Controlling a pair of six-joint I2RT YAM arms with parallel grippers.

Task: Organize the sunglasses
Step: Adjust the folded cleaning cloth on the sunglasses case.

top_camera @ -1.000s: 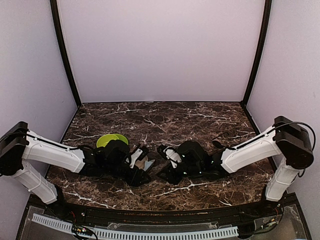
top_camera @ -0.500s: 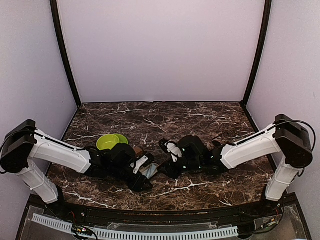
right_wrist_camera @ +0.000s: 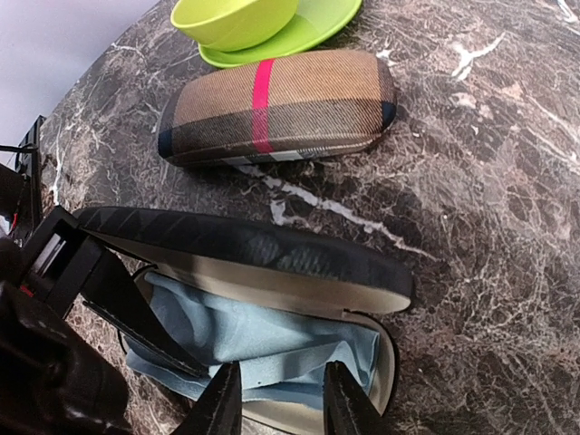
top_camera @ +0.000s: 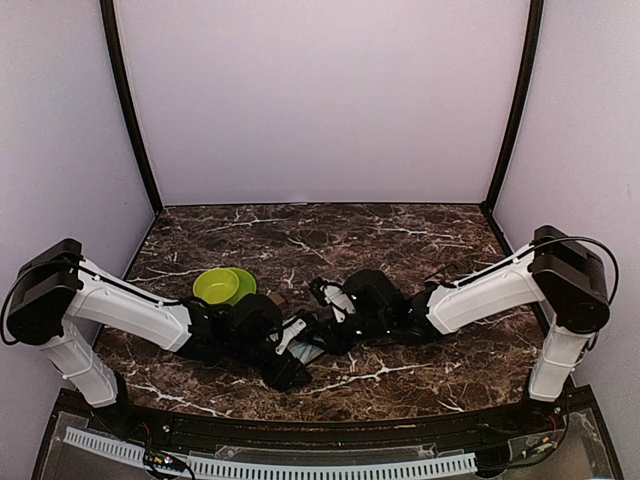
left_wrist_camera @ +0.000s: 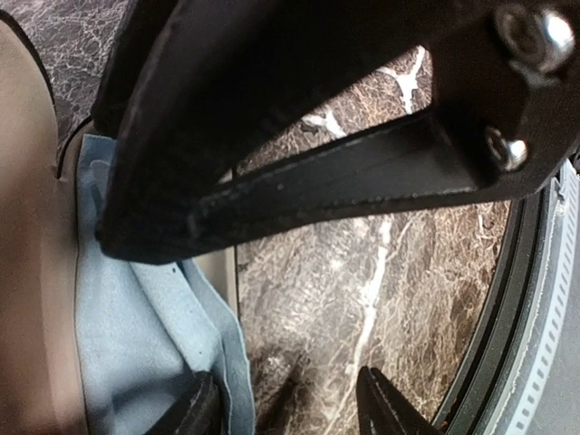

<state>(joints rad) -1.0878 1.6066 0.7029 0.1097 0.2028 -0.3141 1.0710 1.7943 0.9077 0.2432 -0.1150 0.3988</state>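
Dark sunglasses show on the table behind my right arm. An open striped case (right_wrist_camera: pixel 263 254) lies between my grippers, its dark lid raised, a light blue cloth (right_wrist_camera: pixel 272 340) crumpled in its beige tray. My right gripper (right_wrist_camera: pixel 276 403) is open, its fingertips just above the cloth. My left gripper (left_wrist_camera: pixel 290 408) is open and empty over bare marble at the case's edge, with one fingertip by the cloth (left_wrist_camera: pixel 136 335). A black finger of the right gripper (left_wrist_camera: pixel 344 172) crosses the left wrist view. From above, the left gripper (top_camera: pixel 288 352) and the right gripper (top_camera: pixel 322 325) nearly meet.
A closed brown striped case (right_wrist_camera: pixel 281 104) with a pink band lies just beyond the open one. A lime green bowl (right_wrist_camera: pixel 236 18) on a matching plate stands behind it and also shows from above (top_camera: pixel 222 285). The left gripper's black body (right_wrist_camera: pixel 54 308) crowds the case's left end.
Both grippers have closed in on the open case. The left arm has reached to the right and nearer, and the right gripper has moved left over the case.
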